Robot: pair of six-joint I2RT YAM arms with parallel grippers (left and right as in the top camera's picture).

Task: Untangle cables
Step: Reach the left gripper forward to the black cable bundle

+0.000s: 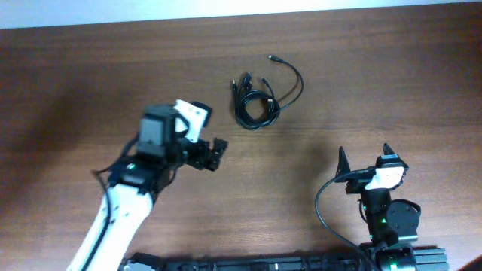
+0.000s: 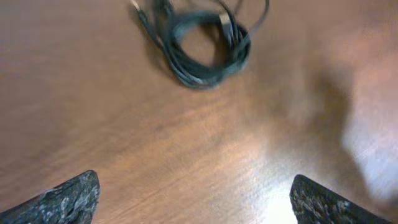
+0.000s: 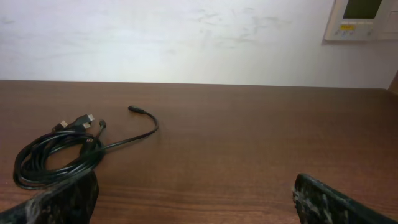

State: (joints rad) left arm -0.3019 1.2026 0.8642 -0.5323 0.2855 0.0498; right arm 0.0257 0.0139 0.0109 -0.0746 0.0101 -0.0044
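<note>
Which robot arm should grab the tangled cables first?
Probably left. The left gripper is open, stretched toward the cables and closer to them. The right gripper sits farther off, near its base.

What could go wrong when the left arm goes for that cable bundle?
The cables lie in one tight coil, so the open left pincer may clamp several strands and drag the whole bundle. The right pincer sits far off, so nothing would hold the coil down. Pulling the long loose end could tighten the loops.
</note>
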